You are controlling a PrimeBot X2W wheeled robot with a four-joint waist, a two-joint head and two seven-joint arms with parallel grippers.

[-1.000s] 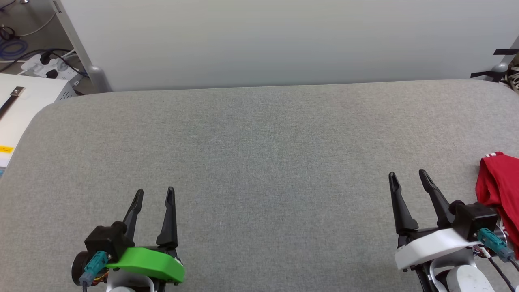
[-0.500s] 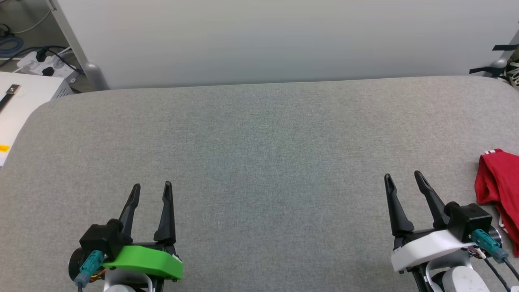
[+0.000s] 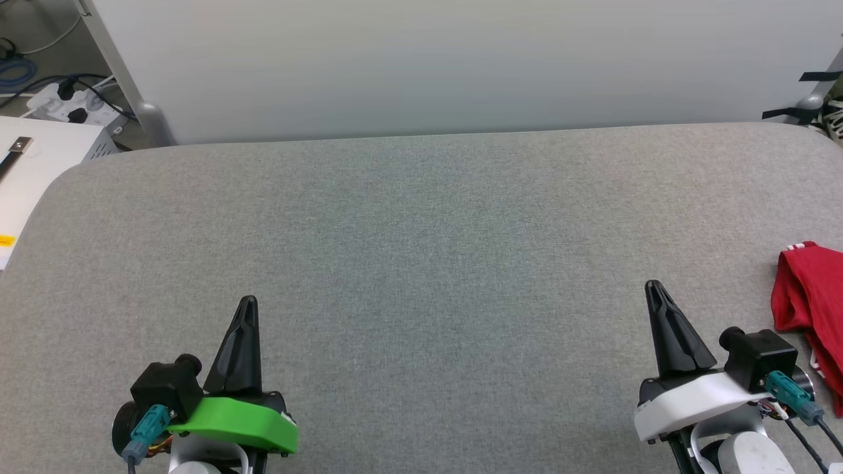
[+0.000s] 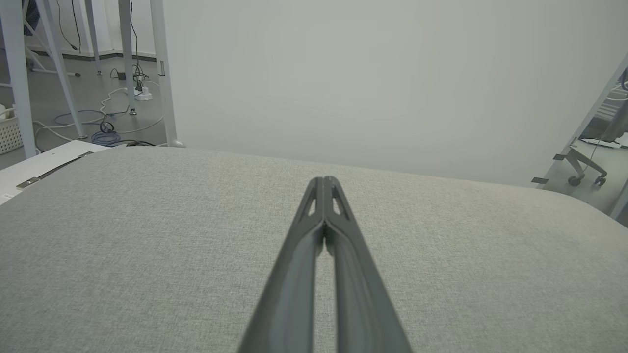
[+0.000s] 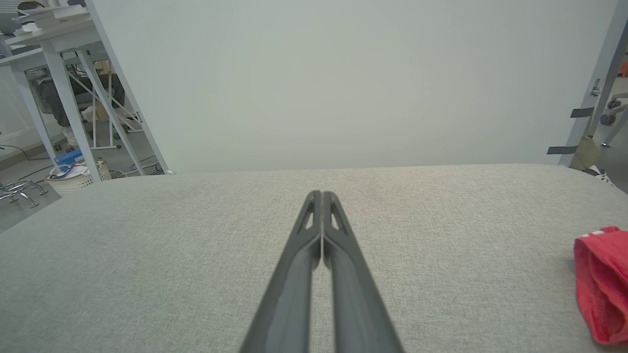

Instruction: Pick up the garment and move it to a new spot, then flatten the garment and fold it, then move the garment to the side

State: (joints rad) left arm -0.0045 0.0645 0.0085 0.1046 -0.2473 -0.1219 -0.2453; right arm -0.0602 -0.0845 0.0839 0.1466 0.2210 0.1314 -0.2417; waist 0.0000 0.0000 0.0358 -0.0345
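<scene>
The garment is a crumpled red heap with a bit of white striped trim, lying at the right edge of the grey table and partly cut off by the frame. The right wrist view catches the garment low on its right side. My right gripper hovers just left of the heap, shut with nothing between its fingers; the right gripper points across bare cloth. Over the table's front left, my left gripper is shut and empty too, and the left gripper has its tips pressed together.
A pale panel stands along the table's far edge. At the far left are a white cabinet, a power strip and cables on the floor. Metal frame legs stand beyond the table.
Both grippers have closed from open to shut, holding nothing. Earlier the head camera shifted slightly, so the whole picture moved a little; the arms and the garment stayed put.
</scene>
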